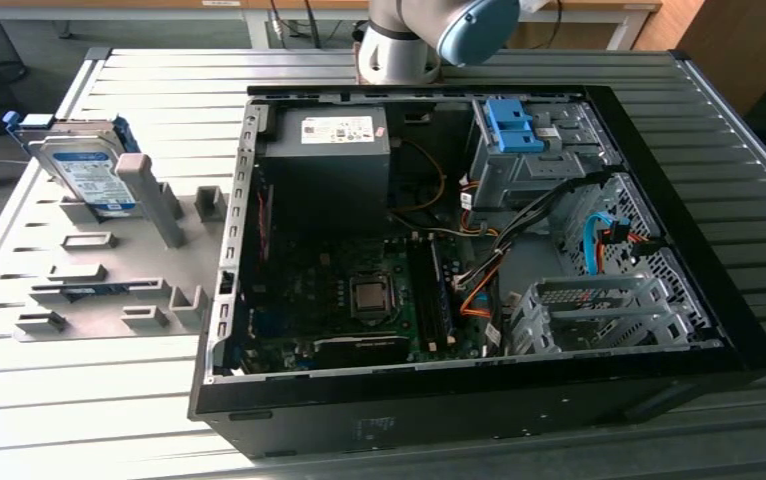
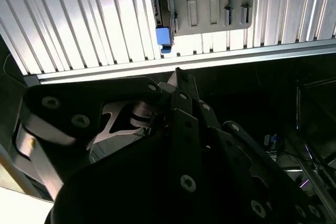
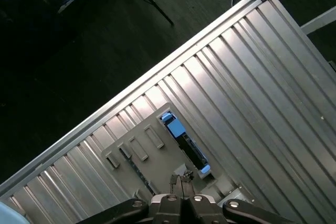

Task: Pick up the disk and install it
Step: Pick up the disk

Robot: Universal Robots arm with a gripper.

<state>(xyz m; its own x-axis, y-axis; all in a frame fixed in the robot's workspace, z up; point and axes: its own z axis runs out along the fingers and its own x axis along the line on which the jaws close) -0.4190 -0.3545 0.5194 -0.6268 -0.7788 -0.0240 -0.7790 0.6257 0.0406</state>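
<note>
One disk (image 1: pixel 87 168) stands on edge in one grey holder plate (image 1: pixel 143 265) at the exterior view's left, near the desk (image 1: pixel 156 80) edge. It's silver-grey, with a white-and-blue label and blue side rails. One open computer case (image 1: pixel 490 400) sits just beside the plate, with bare ribbed desk around. In the first wrist view the jaws are pressed together, empty, apart from the disk.

Grey-blue arm (image 1: pixel 417 35) at exterior view's top, jaws closed together, empty, pointing down
</note>
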